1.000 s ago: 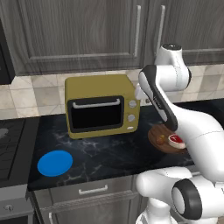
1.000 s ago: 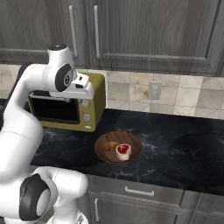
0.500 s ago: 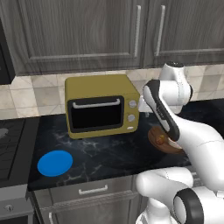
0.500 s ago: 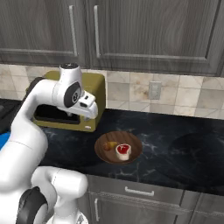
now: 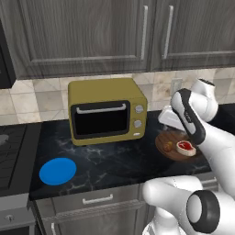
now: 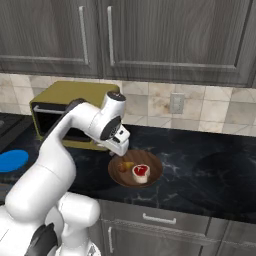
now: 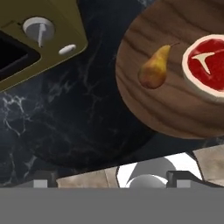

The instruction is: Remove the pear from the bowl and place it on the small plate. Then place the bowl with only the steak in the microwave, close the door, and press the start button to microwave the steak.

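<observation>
The dark wooden bowl [image 5: 169,137] [image 6: 152,176] [image 7: 170,109] sits on the black counter to the right of the yellow microwave. Inside it lie the brown-orange pear [image 5: 170,146] [image 6: 125,166] [image 7: 154,70] and, to its right, the red steak [image 5: 185,147] [image 6: 141,172] [image 7: 209,61] with its white rim. My gripper [image 5: 169,120] [image 6: 121,148] [image 7: 109,181] hangs open just above the bowl's left rear edge, nothing between its fingers. The blue small plate [image 5: 57,171] [image 6: 11,161] lies far left on the counter. The microwave's door is shut.
The mustard-yellow countertop microwave [image 5: 106,111] [image 6: 60,107] [image 7: 39,35] stands against the tiled wall, close beside my hand. A stove [image 5: 11,158] borders the counter's left end, with a black box edge [image 5: 5,59] above it. Dark cabinets hang overhead.
The arm has swung down from beside the microwave's top toward the bowl, and the jaws have opened wider.
</observation>
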Controlling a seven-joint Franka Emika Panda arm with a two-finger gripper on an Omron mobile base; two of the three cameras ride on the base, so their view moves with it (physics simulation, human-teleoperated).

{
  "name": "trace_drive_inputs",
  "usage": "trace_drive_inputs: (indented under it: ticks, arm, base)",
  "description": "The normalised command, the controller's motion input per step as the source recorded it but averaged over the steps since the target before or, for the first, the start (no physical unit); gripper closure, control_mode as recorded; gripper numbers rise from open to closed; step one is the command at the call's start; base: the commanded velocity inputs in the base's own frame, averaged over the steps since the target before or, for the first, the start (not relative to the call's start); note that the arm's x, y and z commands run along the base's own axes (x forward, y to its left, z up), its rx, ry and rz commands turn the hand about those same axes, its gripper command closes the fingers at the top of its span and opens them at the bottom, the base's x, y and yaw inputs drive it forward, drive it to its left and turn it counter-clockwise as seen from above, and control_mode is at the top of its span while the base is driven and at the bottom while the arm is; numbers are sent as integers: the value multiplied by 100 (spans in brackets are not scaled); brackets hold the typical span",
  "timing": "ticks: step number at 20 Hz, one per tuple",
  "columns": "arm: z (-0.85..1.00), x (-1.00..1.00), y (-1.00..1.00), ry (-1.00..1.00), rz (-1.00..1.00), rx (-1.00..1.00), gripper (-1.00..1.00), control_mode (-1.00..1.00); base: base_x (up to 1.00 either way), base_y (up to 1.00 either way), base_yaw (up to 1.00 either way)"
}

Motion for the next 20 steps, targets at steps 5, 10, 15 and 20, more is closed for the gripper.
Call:
trace_drive_inputs:
  ticks: [5,10,15,20]
  arm:
    - [-47,0,-16,4,-7,6,-100,-100]
    - [-48,0,-19,2,-2,3,-100,-100]
    - [-32,5,-29,5,-3,4,-100,-100]
    - [-16,28,-22,5,0,0,-100,-100]
  base:
    - [0,0,0]
    - [0,0,0]
    - [0,0,0]
    - [0,0,0]
